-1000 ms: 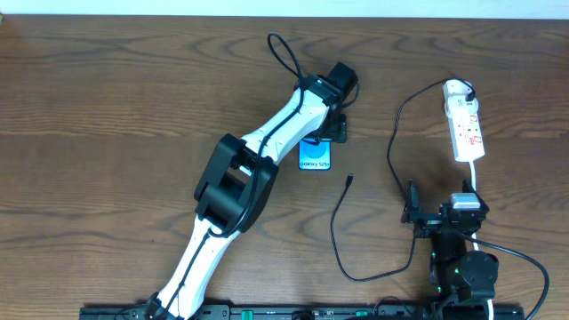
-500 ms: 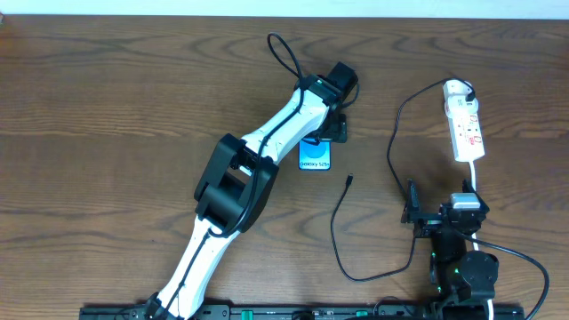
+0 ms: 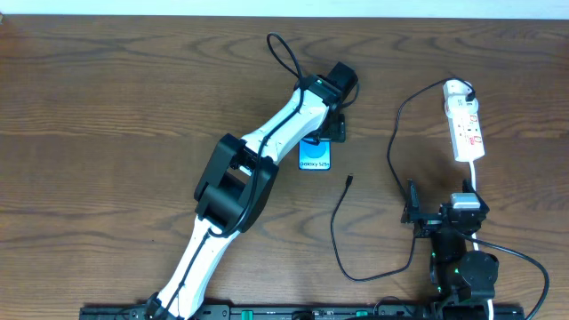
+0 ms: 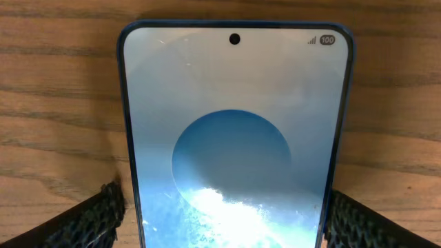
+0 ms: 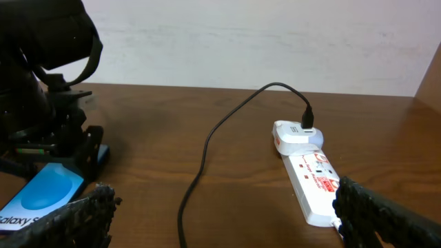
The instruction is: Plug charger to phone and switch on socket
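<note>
The phone (image 3: 315,162) lies flat on the table, its blue screen up. It fills the left wrist view (image 4: 234,138). My left gripper (image 3: 324,133) is down over its far end, one finger on each side (image 4: 224,207). A thin strip of wood shows between the left finger and the phone's edge. The charger cable (image 3: 391,151) runs from the socket strip (image 3: 465,124) in a loop, and its plug tip (image 3: 348,180) lies loose just right of the phone. My right gripper (image 3: 443,216) is open and empty, just in front of the strip (image 5: 313,179).
The strip's white cord (image 3: 476,182) runs back toward the right arm's base. The black cable (image 5: 207,151) crosses the table between the phone (image 5: 41,200) and the strip. A pale wall stands behind the table's far edge (image 5: 241,41).
</note>
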You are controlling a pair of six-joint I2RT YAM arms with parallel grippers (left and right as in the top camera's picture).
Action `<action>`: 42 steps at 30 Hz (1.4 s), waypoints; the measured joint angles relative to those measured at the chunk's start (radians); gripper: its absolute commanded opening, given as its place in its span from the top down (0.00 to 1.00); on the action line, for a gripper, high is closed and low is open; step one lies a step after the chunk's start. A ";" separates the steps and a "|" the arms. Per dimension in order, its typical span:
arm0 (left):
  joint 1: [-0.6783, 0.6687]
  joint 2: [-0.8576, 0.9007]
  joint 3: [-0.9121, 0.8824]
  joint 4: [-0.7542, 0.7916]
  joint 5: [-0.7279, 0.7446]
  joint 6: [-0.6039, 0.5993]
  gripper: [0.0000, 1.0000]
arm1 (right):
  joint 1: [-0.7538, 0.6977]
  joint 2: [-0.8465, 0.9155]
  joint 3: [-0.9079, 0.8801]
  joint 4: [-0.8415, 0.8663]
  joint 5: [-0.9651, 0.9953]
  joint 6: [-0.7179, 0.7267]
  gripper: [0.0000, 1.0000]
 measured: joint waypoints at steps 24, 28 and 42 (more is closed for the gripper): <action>0.000 -0.002 0.000 -0.003 0.006 0.000 0.19 | 0.000 0.000 0.000 0.000 0.000 0.000 0.01; 0.001 -0.003 0.000 -0.013 0.022 0.000 0.19 | 0.000 0.000 0.000 0.000 0.000 0.000 0.01; 0.029 -0.021 -0.001 -0.067 0.232 -0.001 0.19 | 0.000 0.000 0.000 0.000 0.000 0.000 0.01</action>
